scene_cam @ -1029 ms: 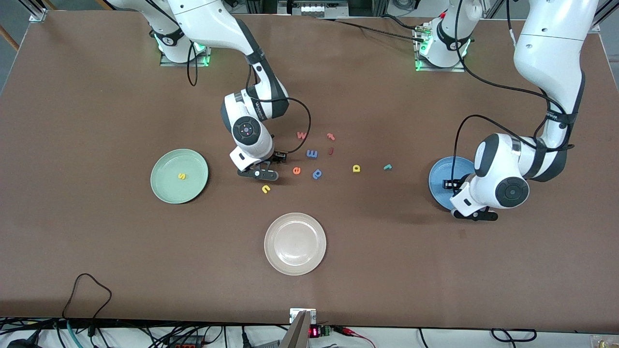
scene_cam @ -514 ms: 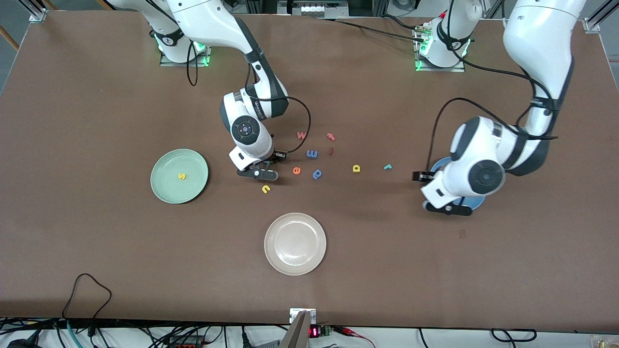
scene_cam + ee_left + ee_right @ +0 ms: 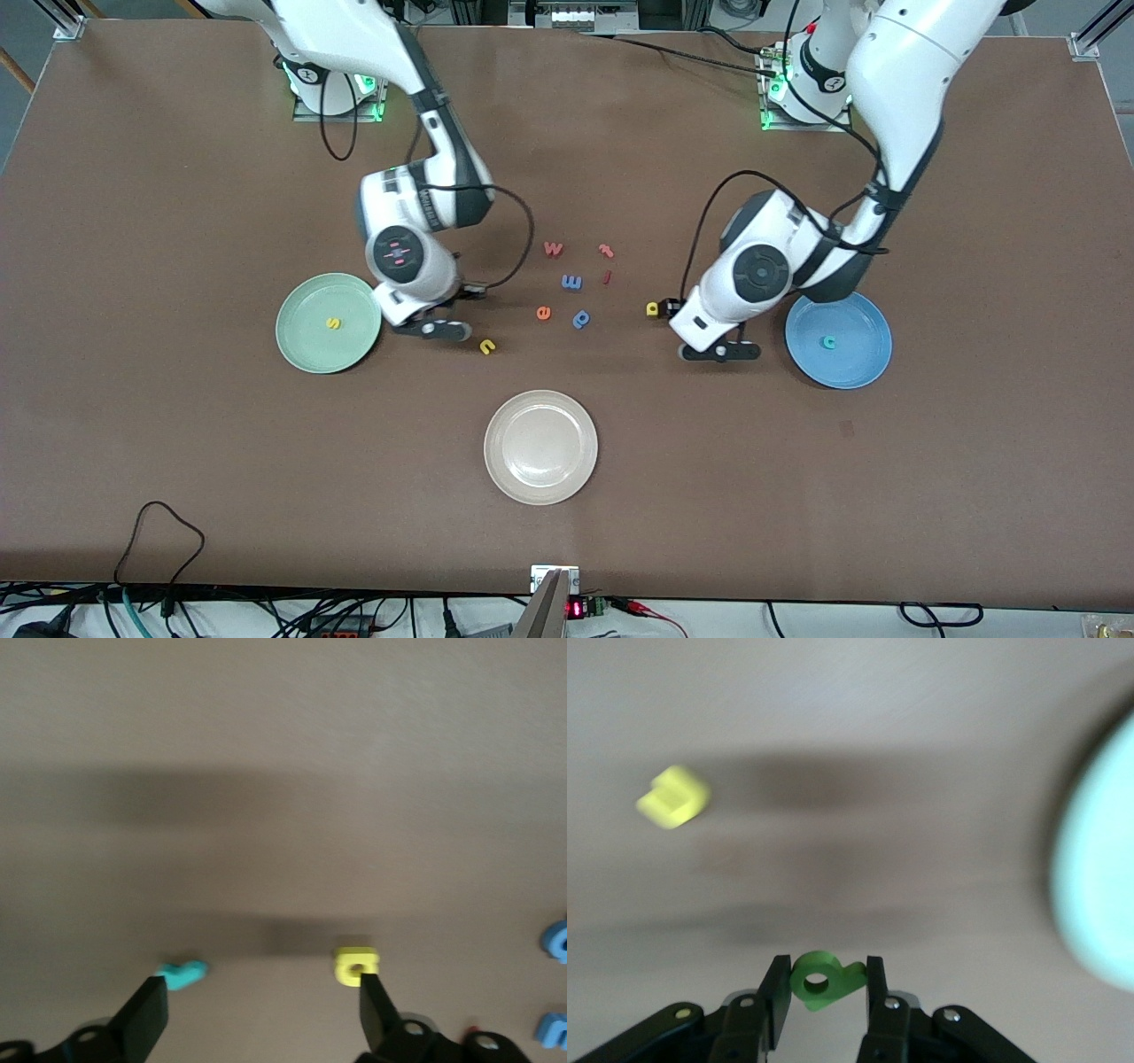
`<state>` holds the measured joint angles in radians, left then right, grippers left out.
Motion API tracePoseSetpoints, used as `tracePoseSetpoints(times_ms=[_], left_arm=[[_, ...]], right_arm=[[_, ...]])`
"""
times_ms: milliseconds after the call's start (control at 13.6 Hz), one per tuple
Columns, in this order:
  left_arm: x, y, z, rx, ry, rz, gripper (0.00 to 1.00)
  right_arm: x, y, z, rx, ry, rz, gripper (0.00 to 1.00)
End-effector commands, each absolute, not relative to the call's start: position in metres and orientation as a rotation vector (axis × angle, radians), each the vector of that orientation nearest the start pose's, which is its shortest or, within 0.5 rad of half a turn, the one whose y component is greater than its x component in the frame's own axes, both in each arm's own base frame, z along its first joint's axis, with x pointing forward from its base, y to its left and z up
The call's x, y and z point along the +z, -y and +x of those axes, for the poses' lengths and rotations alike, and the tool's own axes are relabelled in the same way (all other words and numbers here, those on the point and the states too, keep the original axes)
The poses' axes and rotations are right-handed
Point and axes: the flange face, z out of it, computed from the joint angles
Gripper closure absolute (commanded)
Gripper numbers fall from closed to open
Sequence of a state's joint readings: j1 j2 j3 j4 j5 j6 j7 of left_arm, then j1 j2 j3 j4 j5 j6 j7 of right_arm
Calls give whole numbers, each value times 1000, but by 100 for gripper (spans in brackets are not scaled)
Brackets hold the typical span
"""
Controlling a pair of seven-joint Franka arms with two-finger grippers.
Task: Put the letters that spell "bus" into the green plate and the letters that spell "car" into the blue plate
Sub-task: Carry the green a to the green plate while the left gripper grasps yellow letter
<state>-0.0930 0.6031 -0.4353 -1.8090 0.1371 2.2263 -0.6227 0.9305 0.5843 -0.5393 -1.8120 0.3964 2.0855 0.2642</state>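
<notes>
Aloft, green b [image 3: 824, 981] between right jaws

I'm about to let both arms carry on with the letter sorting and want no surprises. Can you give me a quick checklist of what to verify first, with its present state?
1. Right hand shut on the green b: ok.
2. The right hand has a free path to the green plate: ok, the plate lies just beside it, holding only the yellow s.
3. Left hand open for a pickup: ok.
4. Left hand lined up on one letter: not ok, the teal r and yellow a sit by separate fingers, neither centred.
5. Blue plate has room: ok, it holds only the teal c.
6. Yellow u untouched on the table: ok.
</notes>
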Motion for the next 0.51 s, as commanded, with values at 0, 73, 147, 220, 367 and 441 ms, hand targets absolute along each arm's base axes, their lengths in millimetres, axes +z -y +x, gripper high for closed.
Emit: tracePoseSetpoints(times_ms=[0, 73, 147, 220, 367, 441], left_arm=[[224, 302, 564, 258, 133, -3183, 11], [223, 303, 563, 260, 129, -3183, 12], [221, 304, 563, 255, 125, -3185, 12], [219, 305, 563, 243, 126, -3194, 12], [217, 306, 563, 244, 122, -3195, 12], [217, 306, 563, 242, 122, -3196, 13]], right_arm=[[242, -203, 572, 342, -49, -3185, 79], [239, -191, 570, 352, -51, -3189, 79], [237, -181, 572, 341, -28, -3193, 79], [232, -162, 575, 330, 8, -3198, 79], [220, -146, 572, 334, 11, -3205, 78], [216, -146, 569, 322, 14, -3212, 78]])
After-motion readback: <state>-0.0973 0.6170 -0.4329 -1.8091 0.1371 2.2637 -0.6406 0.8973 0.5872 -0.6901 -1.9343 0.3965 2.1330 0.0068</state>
